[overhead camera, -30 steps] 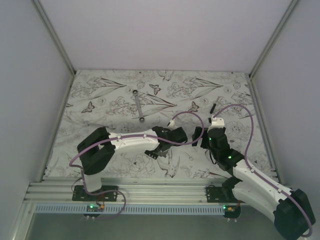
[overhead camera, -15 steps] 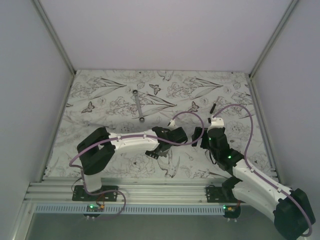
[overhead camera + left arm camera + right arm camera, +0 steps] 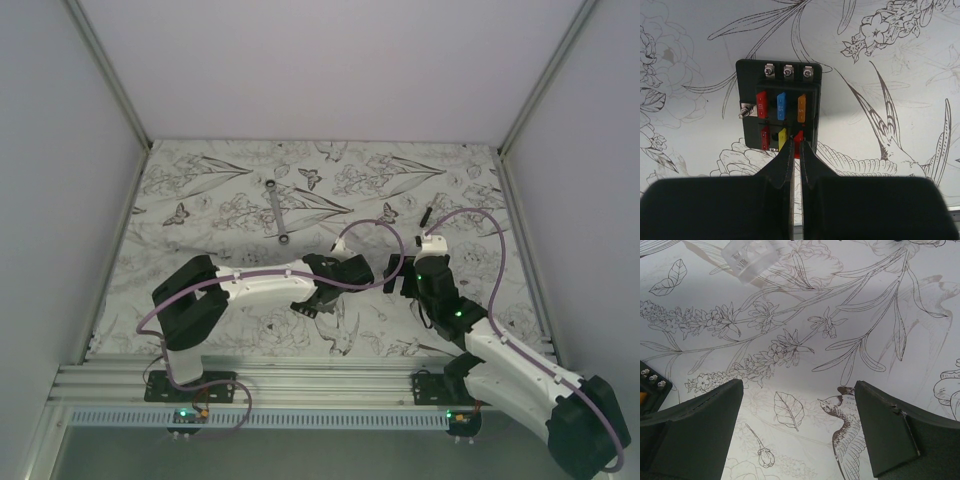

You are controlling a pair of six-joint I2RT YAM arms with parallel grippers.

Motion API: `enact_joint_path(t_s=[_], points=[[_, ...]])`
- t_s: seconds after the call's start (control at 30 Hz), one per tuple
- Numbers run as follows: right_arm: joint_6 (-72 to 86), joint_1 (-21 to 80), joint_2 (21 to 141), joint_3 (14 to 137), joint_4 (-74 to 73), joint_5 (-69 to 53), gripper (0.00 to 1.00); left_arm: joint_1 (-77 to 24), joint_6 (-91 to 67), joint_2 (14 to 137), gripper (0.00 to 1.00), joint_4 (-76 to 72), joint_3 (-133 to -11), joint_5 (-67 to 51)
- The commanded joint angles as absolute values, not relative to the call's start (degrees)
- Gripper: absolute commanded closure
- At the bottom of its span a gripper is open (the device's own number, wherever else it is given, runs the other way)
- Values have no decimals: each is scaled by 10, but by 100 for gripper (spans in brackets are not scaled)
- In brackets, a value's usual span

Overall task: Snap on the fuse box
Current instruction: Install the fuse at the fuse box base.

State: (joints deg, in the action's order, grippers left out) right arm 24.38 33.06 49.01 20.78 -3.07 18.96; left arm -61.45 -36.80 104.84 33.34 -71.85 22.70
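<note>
Black and small, the fuse box (image 3: 780, 112) lies flat on the tabletop (image 3: 890, 50), just ahead of our left tool (image 3: 795, 146). That tool's jaws are pressed together to a narrow slit, and their tips sit at the box's near edge, over the lower row between a yellow fuse and a red one; we cannot tell whether they pinch anything. Our right tool (image 3: 797, 390) stands spread wide with nothing between its fingers, above bare cloth. A corner of the box, with its small screws, shows at the left edge of the right wrist view, beside the left finger. A clear piece (image 3: 747, 257) of plastic lies farther off, well apart from the box. The tabletop is covered in white cloth printed with line drawings of flowers, leaves, butterflies and birds. Pale walls (image 3: 330, 70) close it in on three sides, with metal posts at the corners and a metal rail (image 3: 300, 385) along the near edge. A wrench (image 3: 278, 213) and a thin black stick (image 3: 427, 214) lie toward the back. On the box, the upper red fuse seems to read 10 and the blue one 15; the marks on the clear piece are too blurred to read.
</note>
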Motion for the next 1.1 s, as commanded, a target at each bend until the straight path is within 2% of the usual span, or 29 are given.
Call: enact_joint_path(t_s=[0.0, 0.53, 0.87, 1.07], points=[[243, 325, 493, 214, -23, 190, 0, -611, -403, 1071, 100, 360, -694, 217], [241, 324, 490, 213, -23, 190, 0, -614, -313, 1082, 100, 362, -691, 165], [241, 324, 487, 213, -24, 190, 0, -616, -377, 1097, 100, 364, -688, 172], [242, 324, 484, 212, -25, 190, 0, -616, -403, 1067, 100, 367, -669, 174]])
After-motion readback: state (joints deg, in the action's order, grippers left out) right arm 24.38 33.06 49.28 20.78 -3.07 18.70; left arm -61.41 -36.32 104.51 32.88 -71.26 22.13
